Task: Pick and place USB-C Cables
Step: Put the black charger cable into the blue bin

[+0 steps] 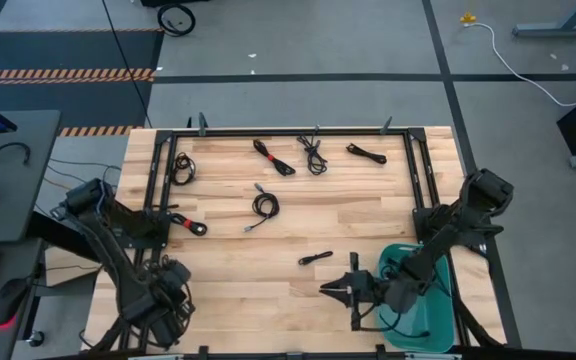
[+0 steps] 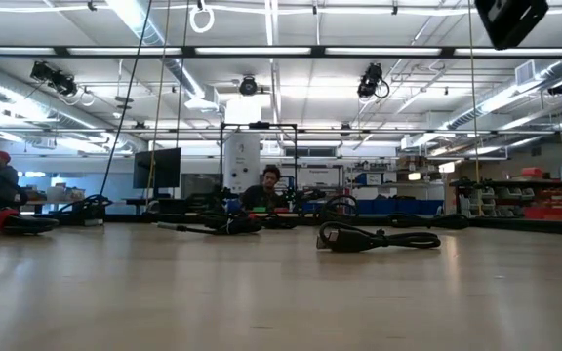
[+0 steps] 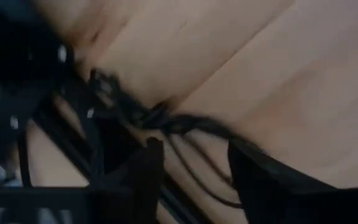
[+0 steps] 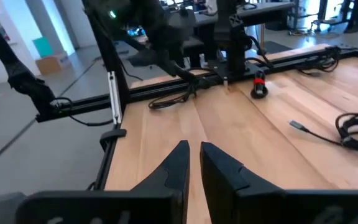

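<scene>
We note the right gripper point(image 1: 330, 291) near the table's 6 o'clock edge, fingers barely parted and empty, left gripper point(image 1: 171, 300) parted at 7 o'clock, so we should open wider before descending squarely on the nearest USB-C cable point(image 1: 315, 258), lying just toward 12.

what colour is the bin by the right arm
Teal green bin, clearest in the high view.

A pale wooden worktop point(image 1: 268, 270) stands on a grey concrete floor point(image 1: 298, 40). Beyond the worktop's far edge, orange-and-black hazard striping point(image 1: 63, 73) runs along dark matting, and a long white cord point(image 1: 513, 60) trails across the floor. Level across the worktop, strip lights point(image 2: 271, 51) hang under a white ceiling, with shelving point(image 2: 525, 200) and a seated person point(image 2: 269, 190) behind.
</scene>
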Tool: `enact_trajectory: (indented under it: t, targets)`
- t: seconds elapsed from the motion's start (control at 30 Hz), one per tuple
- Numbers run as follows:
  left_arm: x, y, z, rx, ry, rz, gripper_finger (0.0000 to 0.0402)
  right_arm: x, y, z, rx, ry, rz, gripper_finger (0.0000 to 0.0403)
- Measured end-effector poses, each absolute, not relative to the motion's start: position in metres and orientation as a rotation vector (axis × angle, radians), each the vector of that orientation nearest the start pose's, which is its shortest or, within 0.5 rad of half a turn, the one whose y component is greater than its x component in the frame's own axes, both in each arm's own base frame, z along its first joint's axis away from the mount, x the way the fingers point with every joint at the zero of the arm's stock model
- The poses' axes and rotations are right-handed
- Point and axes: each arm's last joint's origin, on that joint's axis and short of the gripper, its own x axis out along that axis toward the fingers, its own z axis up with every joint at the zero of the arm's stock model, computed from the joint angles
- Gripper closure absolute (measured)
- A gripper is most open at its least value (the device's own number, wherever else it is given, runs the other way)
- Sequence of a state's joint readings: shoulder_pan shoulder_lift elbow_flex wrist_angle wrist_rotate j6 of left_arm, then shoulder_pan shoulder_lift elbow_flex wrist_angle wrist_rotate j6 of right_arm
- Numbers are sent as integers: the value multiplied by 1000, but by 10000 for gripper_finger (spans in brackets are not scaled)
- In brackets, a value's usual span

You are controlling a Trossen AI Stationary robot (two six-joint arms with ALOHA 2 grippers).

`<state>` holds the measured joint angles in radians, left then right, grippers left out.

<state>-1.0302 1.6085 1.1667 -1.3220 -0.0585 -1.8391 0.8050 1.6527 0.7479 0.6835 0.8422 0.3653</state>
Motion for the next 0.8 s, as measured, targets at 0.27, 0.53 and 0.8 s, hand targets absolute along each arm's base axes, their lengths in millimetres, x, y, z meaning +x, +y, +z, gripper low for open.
enact_trajectory:
  t: [0.27,0.53,0.8]
  targets:
    - [119,-199,157,-637,1443,1016,114,243,218,192,178,148,-39,357]
    - [110,-182,128,-721,1438,1092,120,243,218,192,176,151,-38,357]
    - [119,-179,128,-653,1443,992,259,243,218,191,177,152,-39,358]
